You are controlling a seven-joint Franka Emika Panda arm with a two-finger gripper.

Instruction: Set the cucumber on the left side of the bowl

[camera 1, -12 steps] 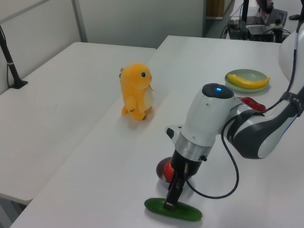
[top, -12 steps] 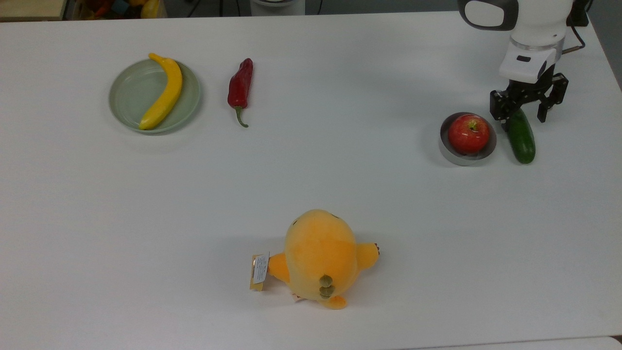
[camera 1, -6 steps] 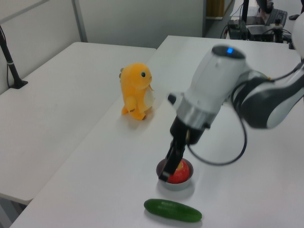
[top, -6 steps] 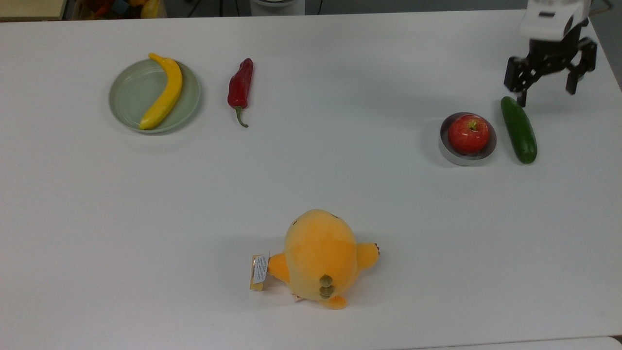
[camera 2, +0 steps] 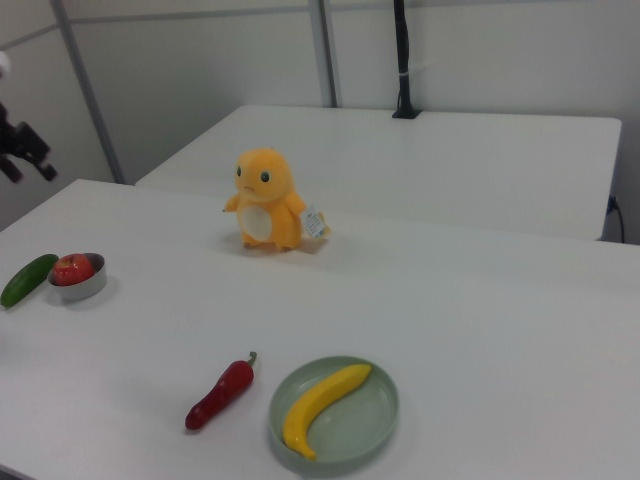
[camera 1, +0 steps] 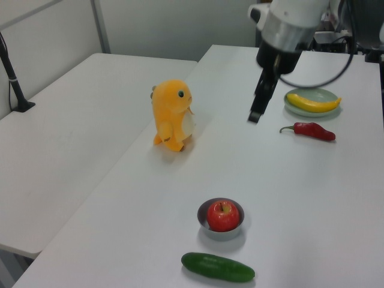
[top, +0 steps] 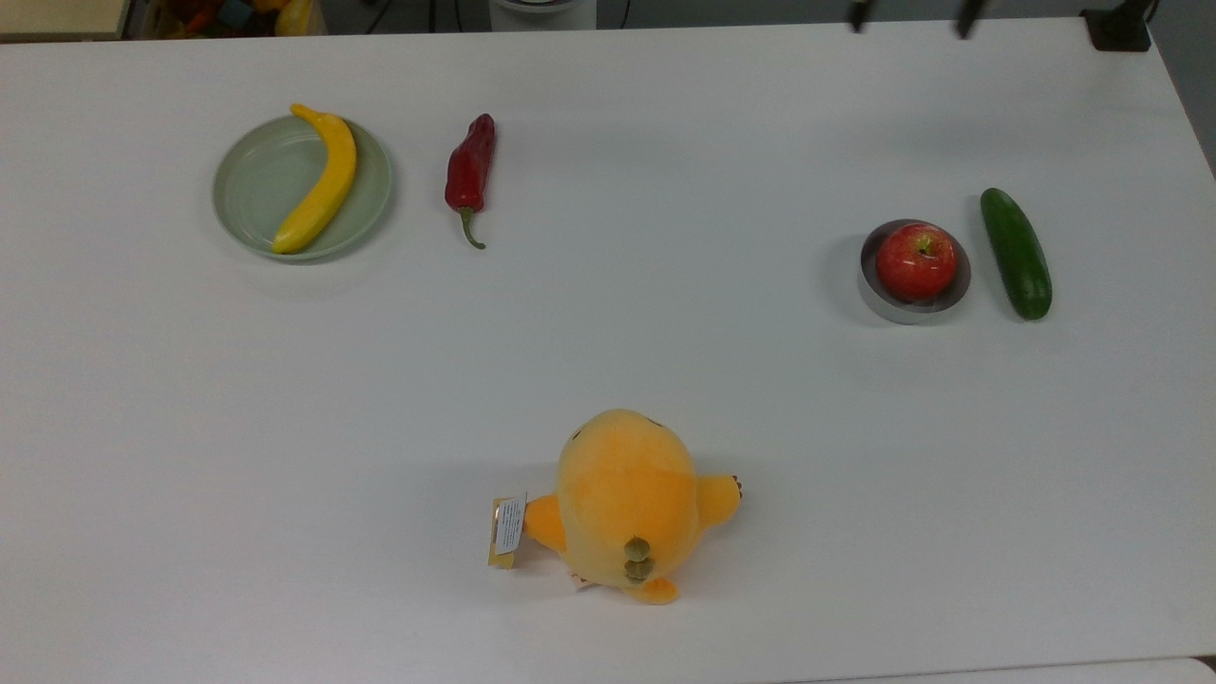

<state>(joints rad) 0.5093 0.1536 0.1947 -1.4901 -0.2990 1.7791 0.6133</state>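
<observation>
**Gripper raised away, cucumber left lying beside the bowl**

One second ago the gripper [camera 1: 257,112] stood low over the cucumber [top: 1016,253], with its fingers around the end of it. Half a second ago it was already lifted and free of it. Now it hangs high above the table [top: 608,380], well apart from the cucumber; in the left view it is in the air to the left of the plate [camera 1: 312,108], and in the top view two dark fingertips [top: 858,17] show at the upper edge, clearly separated, so the fingers are spread apart and hold nothing. The cucumber itself has turned very slightly since the earlier pictures and keeps the same place.

The cucumber is dark green, smooth and long, with rounded ends. It lies flat on the table just beside the bowl [top: 912,304], on the top view's right, with a narrow gap between them. In the left view it lies in front of the bowl, nearest to the camera.

The small grey bowl holds a red apple [top: 916,260]. Well apart, on the top view's left, a red chili pepper [top: 470,171] lies near the pale green plate, which carries a banana [top: 321,180]. An orange plush toy [top: 627,503] stands near the front edge in the top view. Nothing lies between the cucumber and the bowl.
</observation>
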